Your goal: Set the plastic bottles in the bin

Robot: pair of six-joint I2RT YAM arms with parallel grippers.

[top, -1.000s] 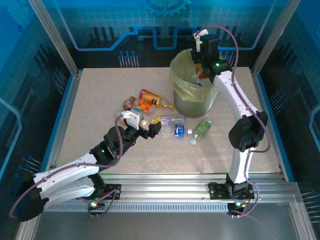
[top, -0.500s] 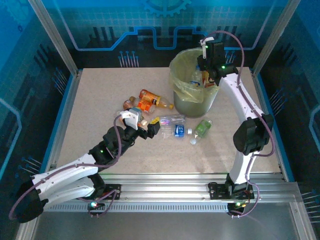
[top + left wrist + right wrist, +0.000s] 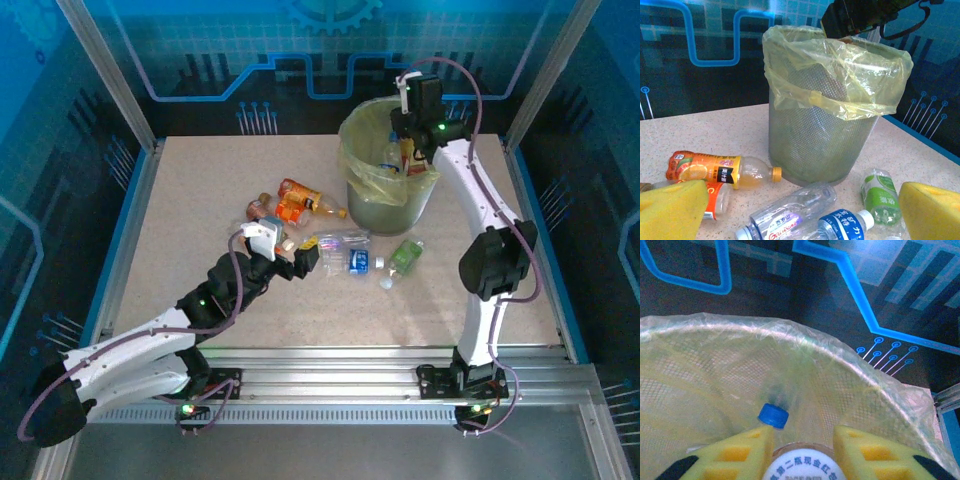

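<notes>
Above the bin [image 3: 385, 205], the right gripper [image 3: 803, 435] hangs over the bag-lined opening. Its pads are set narrow and closed on a white-labelled bottle [image 3: 802, 467], and a blue cap [image 3: 773, 416] sits just beside one pad. High over the table [image 3: 190, 200], the left gripper [image 3: 805, 215] stands wide and holds nothing. An orange bottle [image 3: 725, 172], two clear bottles [image 3: 790, 210] and a green bottle [image 3: 880, 197] lie on their sides near the bin's base, outside it.
</notes>
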